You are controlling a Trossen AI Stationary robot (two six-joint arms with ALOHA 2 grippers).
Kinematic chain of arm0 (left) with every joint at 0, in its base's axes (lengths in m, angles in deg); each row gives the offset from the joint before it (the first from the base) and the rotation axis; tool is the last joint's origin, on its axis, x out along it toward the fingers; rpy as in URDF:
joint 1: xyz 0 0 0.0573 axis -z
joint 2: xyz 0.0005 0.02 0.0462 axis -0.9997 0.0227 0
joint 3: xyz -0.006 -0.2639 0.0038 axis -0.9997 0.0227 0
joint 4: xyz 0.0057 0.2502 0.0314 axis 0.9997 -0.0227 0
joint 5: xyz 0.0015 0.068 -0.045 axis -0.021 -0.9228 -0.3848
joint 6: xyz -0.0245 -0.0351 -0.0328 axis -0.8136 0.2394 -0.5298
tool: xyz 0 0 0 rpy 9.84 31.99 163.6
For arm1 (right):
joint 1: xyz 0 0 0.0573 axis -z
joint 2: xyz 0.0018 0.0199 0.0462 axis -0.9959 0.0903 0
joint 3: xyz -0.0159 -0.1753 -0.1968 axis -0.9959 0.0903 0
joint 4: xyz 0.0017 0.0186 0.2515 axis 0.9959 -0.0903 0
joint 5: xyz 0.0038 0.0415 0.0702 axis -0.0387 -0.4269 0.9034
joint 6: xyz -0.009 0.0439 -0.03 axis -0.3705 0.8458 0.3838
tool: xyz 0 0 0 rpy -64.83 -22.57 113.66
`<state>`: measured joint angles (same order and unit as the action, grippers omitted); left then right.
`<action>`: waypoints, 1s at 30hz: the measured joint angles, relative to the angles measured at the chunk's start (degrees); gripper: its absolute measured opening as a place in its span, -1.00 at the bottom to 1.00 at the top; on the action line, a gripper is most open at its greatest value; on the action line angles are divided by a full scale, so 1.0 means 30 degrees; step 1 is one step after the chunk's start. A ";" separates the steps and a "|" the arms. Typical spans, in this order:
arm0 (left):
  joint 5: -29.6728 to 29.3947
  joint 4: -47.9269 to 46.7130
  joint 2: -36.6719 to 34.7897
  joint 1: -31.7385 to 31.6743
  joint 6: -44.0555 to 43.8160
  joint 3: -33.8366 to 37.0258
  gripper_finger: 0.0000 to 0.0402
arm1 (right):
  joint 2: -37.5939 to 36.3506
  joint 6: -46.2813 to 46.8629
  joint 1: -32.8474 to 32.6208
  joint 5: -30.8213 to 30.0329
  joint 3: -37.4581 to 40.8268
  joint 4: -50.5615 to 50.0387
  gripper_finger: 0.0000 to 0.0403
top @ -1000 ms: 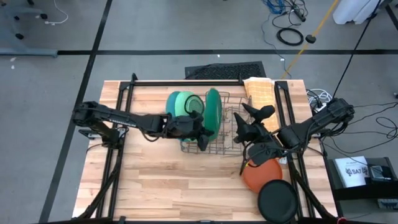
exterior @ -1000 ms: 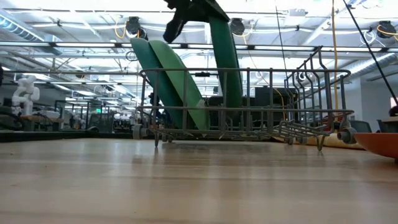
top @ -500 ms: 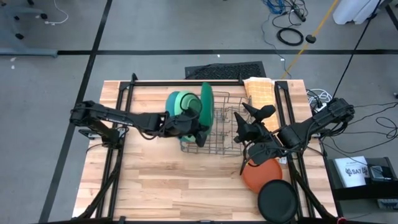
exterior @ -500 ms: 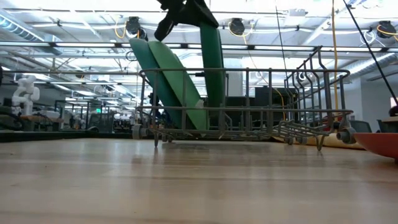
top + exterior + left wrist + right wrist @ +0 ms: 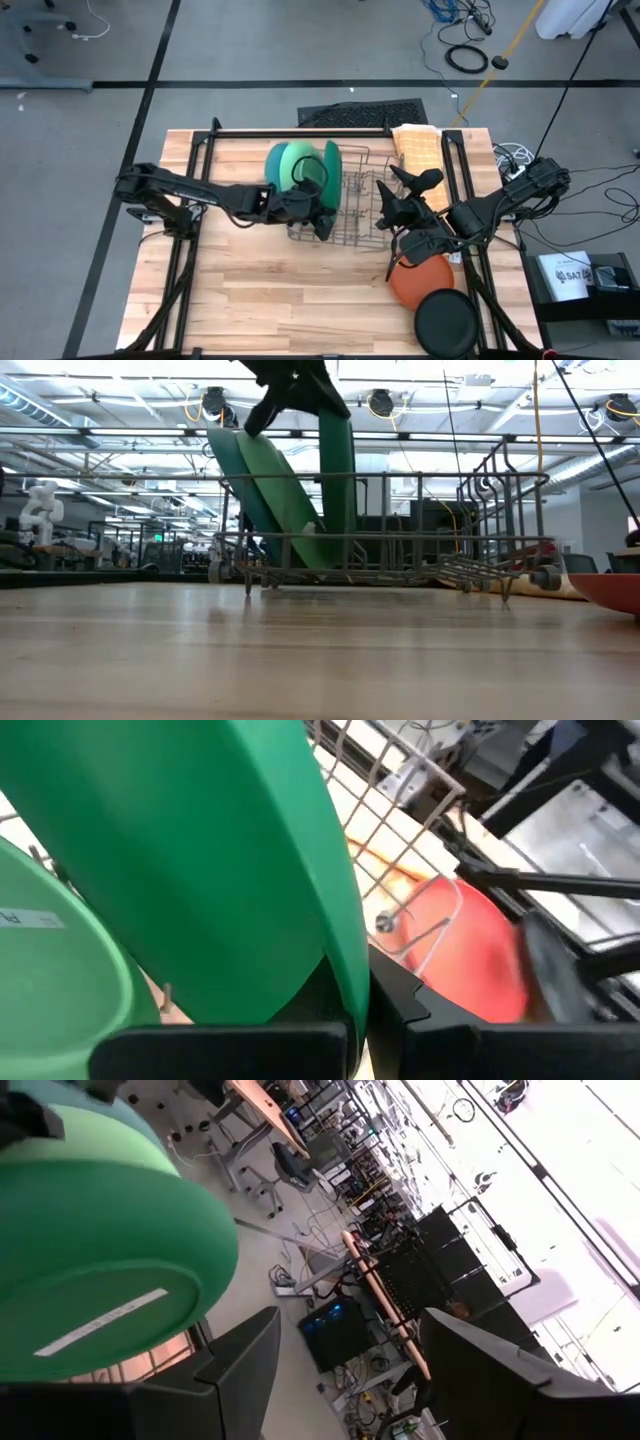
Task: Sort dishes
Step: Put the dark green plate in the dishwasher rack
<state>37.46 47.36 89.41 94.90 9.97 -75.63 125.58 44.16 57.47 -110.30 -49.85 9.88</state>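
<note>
Left gripper (image 5: 322, 212) clamped on dark green plate (image 5: 332, 177), upright in dish rack (image 5: 365, 215) beside two leaning plates. Advisable: seat between wires before release. Right gripper (image 5: 385, 212) open, right of rack.

You see smooth, matt plastic on the dark green plate (image 5: 332, 172) and orange plate (image 5: 420, 281); the rack (image 5: 352, 222) is thin grey metal wire, the bench (image 5: 260, 290) pale planked wood, the cloth (image 5: 421, 150) waffle-textured.
</note>
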 joint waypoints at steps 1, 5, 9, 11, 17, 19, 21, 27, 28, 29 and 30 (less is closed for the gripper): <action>-0.0119 0.0097 0.0192 0.0000 -0.0089 -0.0002 -0.94 | 0.0000 0.0011 0.0000 0.0004 0.0000 0.0000 0.16; -0.0243 0.0350 0.0706 0.0000 -0.0274 -0.0058 -0.94 | 0.0000 0.0046 0.0000 0.0007 0.0000 0.0000 0.16; -0.0456 0.0417 0.0838 0.0041 -0.0336 -0.0051 -0.93 | 0.0000 0.0060 0.0000 0.0066 0.0000 0.0000 0.16; -0.0519 0.0314 0.0855 0.0111 -0.0365 -0.0036 -0.86 | 0.0007 0.0060 0.0000 0.0066 0.0000 -0.0007 0.16; -0.0566 -0.0581 0.1044 0.0236 -0.0626 0.0117 -0.57 | 0.0007 0.0272 0.0027 0.0865 0.0000 0.0000 0.16; -0.0678 -0.0765 0.0960 0.0229 -0.0601 0.0098 -0.52 | 0.0051 0.0364 0.0229 0.1216 0.0000 0.0002 0.16; -0.0712 -0.1268 0.0872 0.0261 -0.0590 0.0087 -0.50 | 0.0125 0.0499 0.0520 0.1527 0.0000 -0.0009 0.16; -0.0714 -0.1525 0.0721 0.0323 -0.0500 0.0087 -0.49 | 0.0182 0.1284 0.1405 0.3000 0.0007 -0.0138 0.16; -0.0728 -0.1508 0.0681 0.0321 -0.0402 0.0086 -0.49 | 0.0182 0.1395 0.1558 0.3436 0.0007 -0.0138 0.16; -0.0739 -0.1531 0.0578 0.0321 -0.0140 0.0080 -0.48 | 0.0182 0.1536 0.1717 0.3891 0.0007 -0.0138 0.16; -0.0739 -0.1669 0.0473 0.0321 0.0074 0.0080 -0.48 | 0.0182 0.1682 0.1878 0.4331 0.0007 -0.0138 0.16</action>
<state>35.24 42.36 90.83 95.86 10.19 -75.39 126.13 49.20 63.10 -97.31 -49.82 9.47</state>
